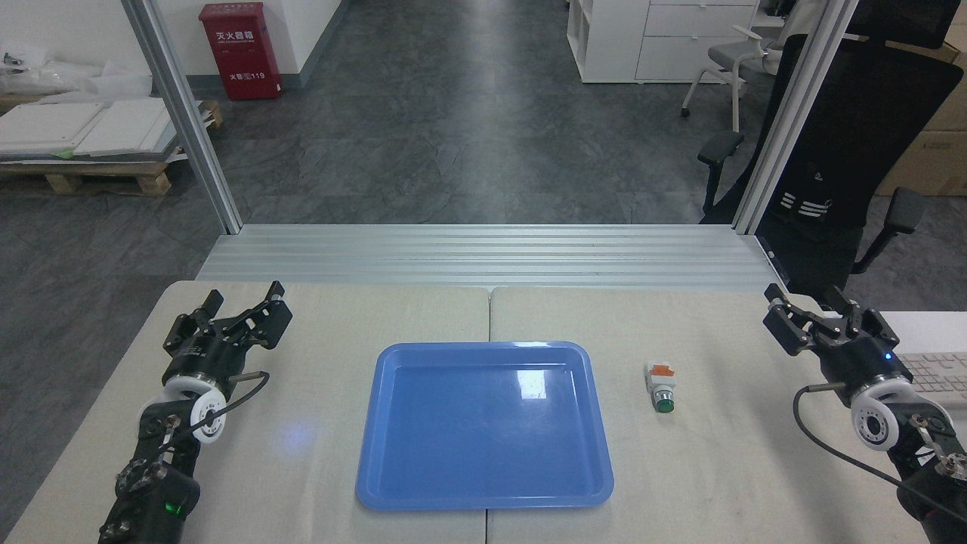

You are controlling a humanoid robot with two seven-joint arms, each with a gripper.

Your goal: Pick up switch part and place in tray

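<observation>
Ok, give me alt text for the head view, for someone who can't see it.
A small switch part lies on a pale table, just right of an empty blue tray. The left gripper and right gripper hover open near the table's side edges, holding nothing.

The switch part [660,387], white with an orange piece and a green button, lay on its side just right of the glossy blue tray [393,453], apart from its rim.
</observation>
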